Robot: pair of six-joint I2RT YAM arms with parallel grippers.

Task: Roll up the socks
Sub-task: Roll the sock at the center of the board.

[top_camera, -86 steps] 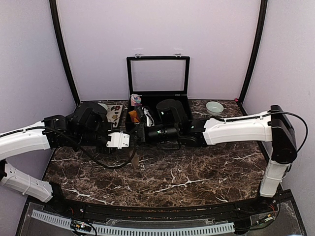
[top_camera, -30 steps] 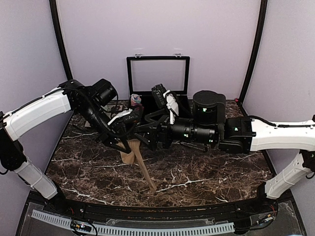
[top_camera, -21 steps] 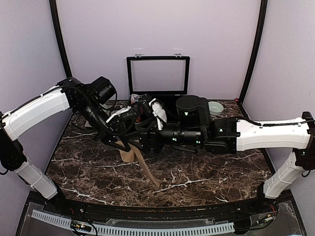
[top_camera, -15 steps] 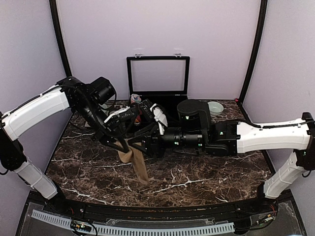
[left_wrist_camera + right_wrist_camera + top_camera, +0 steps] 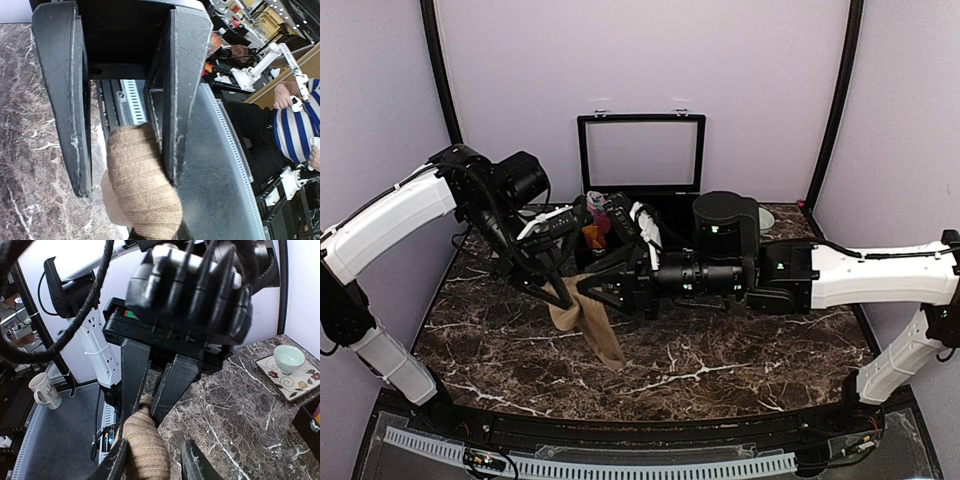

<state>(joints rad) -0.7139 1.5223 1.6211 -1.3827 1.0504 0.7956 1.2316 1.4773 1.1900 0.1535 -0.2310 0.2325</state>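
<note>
Tan sock out in front of the black box, off its left front corner. Held up at the cuff end and hanging slack toward the marble table. Lower end nearer than the box; can't tell whether it touches the tabletop.

Cuff pinched in the left gripper: jaws nearly closed, ribbed fabric squeezed between them and bulging out past the tips. Shows from the right wrist too, with both left fingers coming down over the cuff from above.

Right gripper reaching in from the box's right side, nose to nose with the left one in front of the box. Jaws partly open around the sock just under the left grip. One fingertip against the fabric, a visible gap at the other, so not clamped on it.

Red sock with an orange bit lying inside the box's left end, part hidden behind the right arm. Box lid standing up at the back.

Pale green bowl on a patterned tile beside the box's left end. Second bowl right of the box, mostly hidden by the right arm.
</note>
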